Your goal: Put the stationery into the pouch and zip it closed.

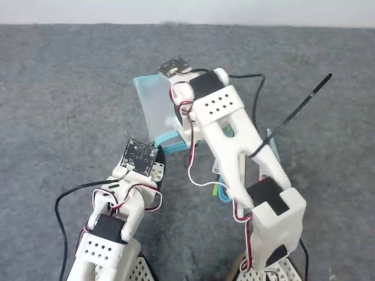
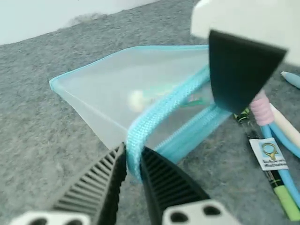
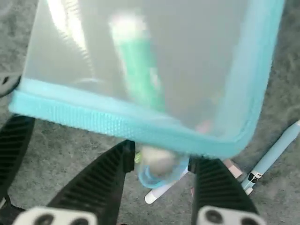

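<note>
Grey mat [image 1: 70, 88] lies open left of the pouch [image 1: 153, 102]; loose pens [image 2: 269, 157] crowd its other side.

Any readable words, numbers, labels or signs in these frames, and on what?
No text can be read.
White tag on a pen beside the pouch: an emblem and fine print, too blurred to read.
Small tag on the light blue pen: too small to read.

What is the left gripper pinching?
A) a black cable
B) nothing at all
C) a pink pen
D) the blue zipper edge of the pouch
D: in the left wrist view, the left gripper has its fingers closed on the blue zipper edge of the clear pouch.
</note>
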`<move>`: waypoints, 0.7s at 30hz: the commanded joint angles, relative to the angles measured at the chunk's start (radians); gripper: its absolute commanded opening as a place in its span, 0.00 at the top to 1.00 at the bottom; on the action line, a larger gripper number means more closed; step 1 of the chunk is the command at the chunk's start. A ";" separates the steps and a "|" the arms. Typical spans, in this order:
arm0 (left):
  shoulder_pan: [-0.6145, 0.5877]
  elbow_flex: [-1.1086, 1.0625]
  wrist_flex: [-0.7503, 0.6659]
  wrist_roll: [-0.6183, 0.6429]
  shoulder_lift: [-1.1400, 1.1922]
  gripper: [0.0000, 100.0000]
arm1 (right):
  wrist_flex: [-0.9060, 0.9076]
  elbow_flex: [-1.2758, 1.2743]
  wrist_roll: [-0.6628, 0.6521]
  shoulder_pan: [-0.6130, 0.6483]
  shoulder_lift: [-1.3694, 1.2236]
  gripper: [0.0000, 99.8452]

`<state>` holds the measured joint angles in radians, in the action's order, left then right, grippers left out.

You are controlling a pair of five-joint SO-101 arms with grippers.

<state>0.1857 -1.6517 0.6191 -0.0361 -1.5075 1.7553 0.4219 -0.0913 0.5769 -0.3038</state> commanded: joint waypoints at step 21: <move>-0.143 0.027 -0.032 -0.006 -0.018 0.99 | -0.262 -0.813 -0.247 -0.417 0.573 0.91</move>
<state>0.0476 -1.6517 0.6191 -0.0407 -1.5060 1.6065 -0.2133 -0.2524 0.2654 0.1734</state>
